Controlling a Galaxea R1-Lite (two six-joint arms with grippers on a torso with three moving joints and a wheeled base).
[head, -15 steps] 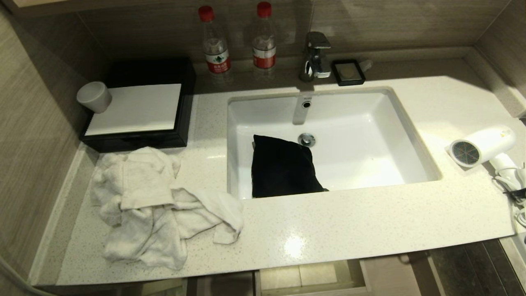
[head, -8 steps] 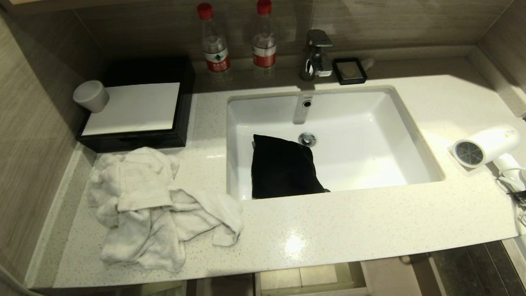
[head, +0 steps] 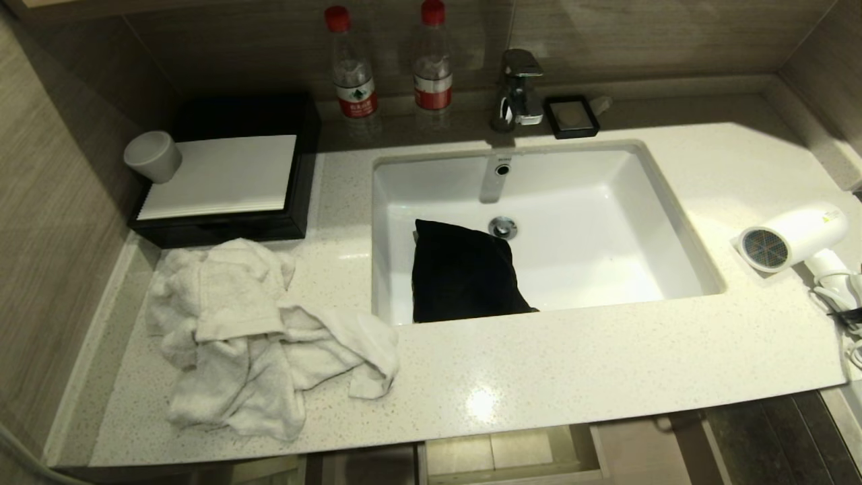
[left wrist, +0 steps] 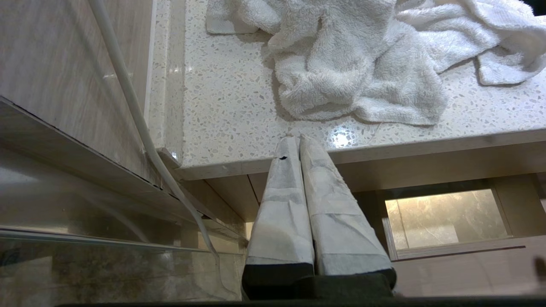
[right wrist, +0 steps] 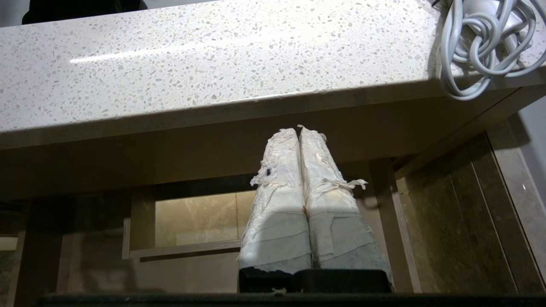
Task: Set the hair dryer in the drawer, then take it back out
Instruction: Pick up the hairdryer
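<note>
The white hair dryer lies on its side at the counter's right end, with its mesh grille facing the sink and its coiled cord hanging over the edge. The beige drawer stands pulled out under the counter's front edge, and its boxed notch shows floor tiles. Neither arm is in the head view. My left gripper is shut and empty, low in front of the counter's left part, near the towel. My right gripper, also shut and empty, sits below the counter's edge, left of the cord.
A crumpled white towel lies on the left of the speckled counter. A black pouch rests in the sink. At the back are a black box, a cup, two bottles, a faucet and a soap dish.
The whole head view has shifted a little, so the camera moved. Nothing on the counter has moved.
</note>
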